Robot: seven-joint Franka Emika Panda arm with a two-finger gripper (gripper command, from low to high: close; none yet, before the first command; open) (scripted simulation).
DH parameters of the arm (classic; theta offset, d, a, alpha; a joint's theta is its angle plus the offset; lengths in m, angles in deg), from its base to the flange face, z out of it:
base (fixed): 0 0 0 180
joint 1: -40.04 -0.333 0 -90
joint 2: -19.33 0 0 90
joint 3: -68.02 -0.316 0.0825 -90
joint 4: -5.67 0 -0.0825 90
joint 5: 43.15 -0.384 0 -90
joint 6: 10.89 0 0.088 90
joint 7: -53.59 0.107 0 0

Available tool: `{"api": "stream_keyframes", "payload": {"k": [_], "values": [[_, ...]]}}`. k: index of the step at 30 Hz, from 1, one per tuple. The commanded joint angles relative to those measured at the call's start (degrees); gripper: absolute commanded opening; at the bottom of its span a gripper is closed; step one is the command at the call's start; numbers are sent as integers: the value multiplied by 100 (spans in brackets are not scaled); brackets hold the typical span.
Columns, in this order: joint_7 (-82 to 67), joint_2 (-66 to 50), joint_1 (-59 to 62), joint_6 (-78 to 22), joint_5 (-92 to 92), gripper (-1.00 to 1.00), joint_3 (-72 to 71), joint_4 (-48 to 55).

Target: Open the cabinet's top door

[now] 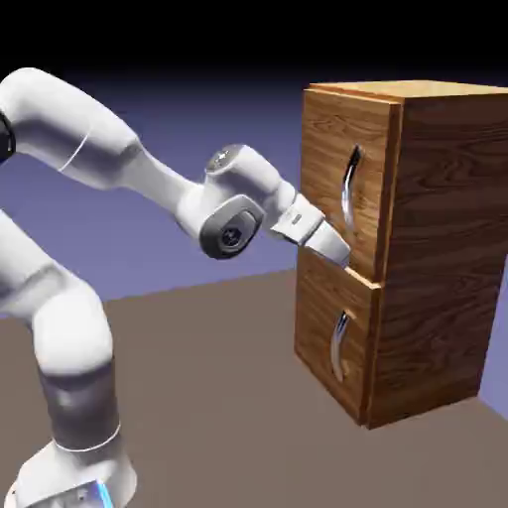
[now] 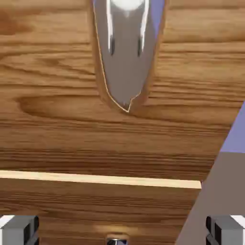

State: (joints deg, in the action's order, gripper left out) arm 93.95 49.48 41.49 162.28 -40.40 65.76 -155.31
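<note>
The tall, boxy cabinet of reddish-brown wood grain (image 1: 427, 248) stands on the grey-brown counter (image 1: 218, 397) directly ahead of the white arm's two-finger gripper (image 1: 335, 248). The gripper is spread to its widest and holds nothing; in the hand view its grey fingertips (image 2: 19, 229) sit far apart at the bottom corners with only wood between them.

The top door, a roughly square wood-grain panel (image 1: 332, 169), lies just ahead of and above the gripper, which points at the seam between the two doors. The top door's curved vertical silver handle (image 2: 125, 52) is above the gripper and not yet between its fingers. The lower door's matching silver handle (image 1: 339, 342) is below it.

The door looks rigid and fairly heavy, likely swinging on a hinge, so it should resist a push but follow a steady pull. The handle looks like smooth, slippery metal; the best hold is probably across its middle, where it bows away from the wood.
</note>
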Motion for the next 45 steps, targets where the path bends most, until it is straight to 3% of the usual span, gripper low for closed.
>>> {"api": "stream_keyframes", "payload": {"k": [1,45], "values": [[-174,-208,177,-69,228,0,-188,2],[-7831,-9344,7965,-3118,10233,0,-8440,102]]}}
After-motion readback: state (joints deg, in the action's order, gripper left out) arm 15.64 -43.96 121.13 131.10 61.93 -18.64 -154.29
